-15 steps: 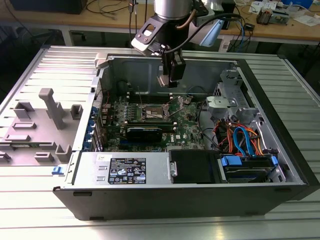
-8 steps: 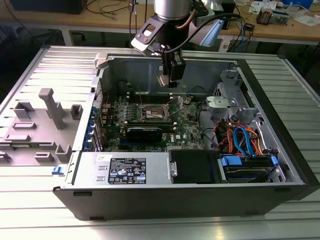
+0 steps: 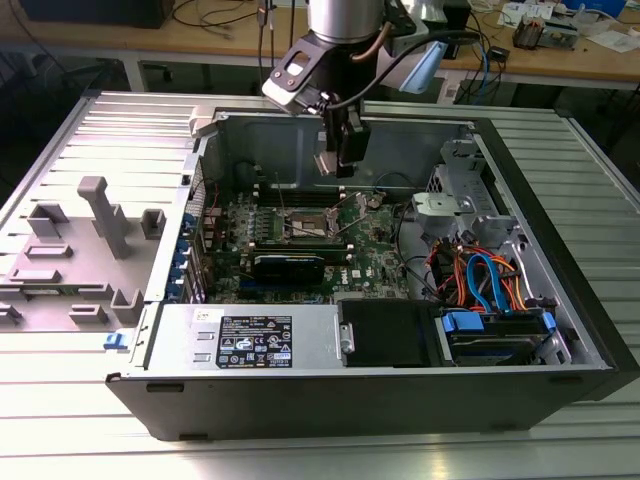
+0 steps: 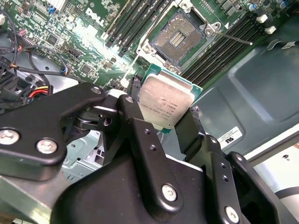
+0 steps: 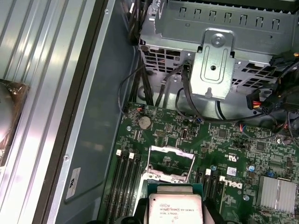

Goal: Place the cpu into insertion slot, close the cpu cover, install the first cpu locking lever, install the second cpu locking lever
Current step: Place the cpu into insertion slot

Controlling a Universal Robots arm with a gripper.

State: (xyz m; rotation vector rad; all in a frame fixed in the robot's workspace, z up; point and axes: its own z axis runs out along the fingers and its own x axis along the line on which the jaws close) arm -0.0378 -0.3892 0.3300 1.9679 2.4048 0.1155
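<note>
The jaws are clamped on the cpu (image 4: 164,103), gripping two opposite edges. This grip leaves the metal top facing the second wrist view and, by judgement, the contact side facing the slot (image 4: 180,39).

Position: the cpu hangs above the slot, apart from it and not seated. In the exterior view the arm stands over the slot inside the open case (image 3: 400,400). Whether the chip is level with the slot cannot be told.

Slot condition: the tan contact field is fully exposed in the second wrist view. The cover (image 5: 171,150) appears swung up off the slot, at the slot's edge nearest the cpu. A thin lever (image 4: 231,36) stands out from the far side of the slot, unlatched. Judgement: cover and lever are set back so that nothing obstructs entry from above.

Memory slots (image 4: 140,18) run along both sides of the slot on the board (image 4: 88,28). The edge grip keeps the jaws clear of them.

Task status: the placing step is in hand. Cover closure and both lever steps are not yet done.
</note>
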